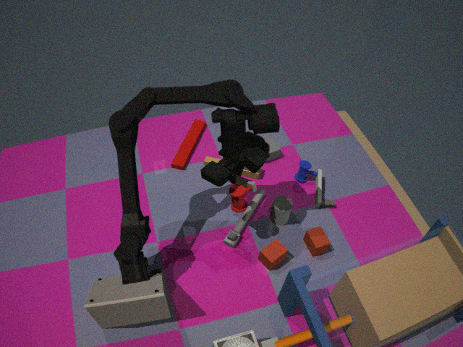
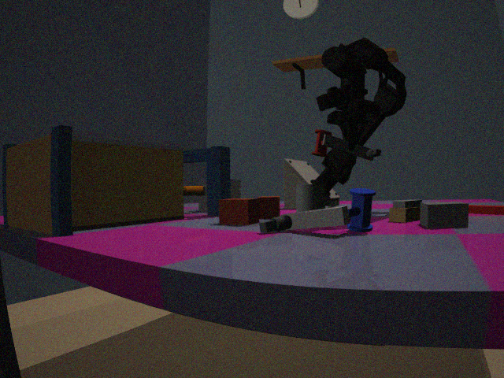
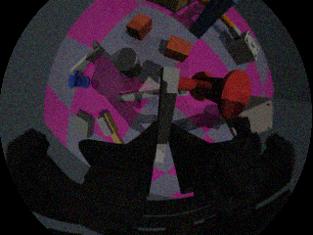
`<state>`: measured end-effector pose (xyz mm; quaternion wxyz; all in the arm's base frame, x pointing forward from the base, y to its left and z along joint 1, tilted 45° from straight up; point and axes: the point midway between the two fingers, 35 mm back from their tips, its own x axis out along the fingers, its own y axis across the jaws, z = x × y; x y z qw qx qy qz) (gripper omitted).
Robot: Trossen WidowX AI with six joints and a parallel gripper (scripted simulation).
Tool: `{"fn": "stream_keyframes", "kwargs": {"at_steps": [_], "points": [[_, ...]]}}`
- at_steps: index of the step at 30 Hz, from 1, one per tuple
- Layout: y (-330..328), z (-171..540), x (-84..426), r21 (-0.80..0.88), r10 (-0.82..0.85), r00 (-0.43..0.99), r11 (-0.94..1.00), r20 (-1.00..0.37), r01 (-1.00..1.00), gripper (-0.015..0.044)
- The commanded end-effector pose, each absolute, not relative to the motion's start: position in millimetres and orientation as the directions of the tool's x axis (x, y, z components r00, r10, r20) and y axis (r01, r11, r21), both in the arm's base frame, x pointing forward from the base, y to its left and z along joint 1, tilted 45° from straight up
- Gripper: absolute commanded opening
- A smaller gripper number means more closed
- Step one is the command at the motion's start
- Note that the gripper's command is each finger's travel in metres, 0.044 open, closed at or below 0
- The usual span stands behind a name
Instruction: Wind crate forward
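Note:
My gripper [image 1: 236, 178] [image 2: 350, 147] [image 3: 162, 124] is shut on a grey crank bar with a red knob [image 1: 238, 199] [image 2: 320, 142] [image 3: 236, 93], held in the air above the bench. The knob sticks out sideways from one end of the bar. A similar grey bar [image 1: 318, 188] [image 2: 317, 218] with a blue knob [image 1: 303, 171] [image 2: 361, 209] [image 3: 79, 79] lies on the bench. The winch [image 1: 235, 340] [image 3: 250, 45] is partly cut off in the top view. An orange strap [image 1: 314, 330] [image 2: 193, 190] joins the tan crate [image 1: 404, 287] [image 2: 126, 183]. The crate sits flat, inside the blue frame [image 1: 308, 302] [image 2: 218, 179].
A long grey tool [image 1: 244, 221] [image 3: 129, 97] and a grey cylinder [image 1: 282, 211] [image 3: 128, 61] are near two orange blocks [image 1: 273, 254] [image 1: 316, 241] [image 3: 139, 25] [image 3: 177, 48]. A red bar [image 1: 189, 143], tan pieces and a grey block [image 1: 273, 149] [image 2: 443, 215] are farther back.

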<state>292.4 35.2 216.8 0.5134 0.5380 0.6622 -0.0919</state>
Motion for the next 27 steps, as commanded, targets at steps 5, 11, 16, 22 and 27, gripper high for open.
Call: {"fn": "stream_keyframes", "kwargs": {"at_steps": [5,11,16,22,27], "points": [[-8,180,300,0.431,0.582,0.094,0.475,-0.808,0.768,0.0],[-36,154,301,0.443,0.565,0.075,0.55,-0.822,0.708,0.0],[-62,131,296,0.456,0.585,0.07,0.547,-0.808,0.702,0.0],[-84,111,288,0.476,0.605,0.068,0.547,-0.793,0.689,0.0],[-102,93,282,0.51,0.611,0.06,0.598,-0.789,0.618,0.0]]}}
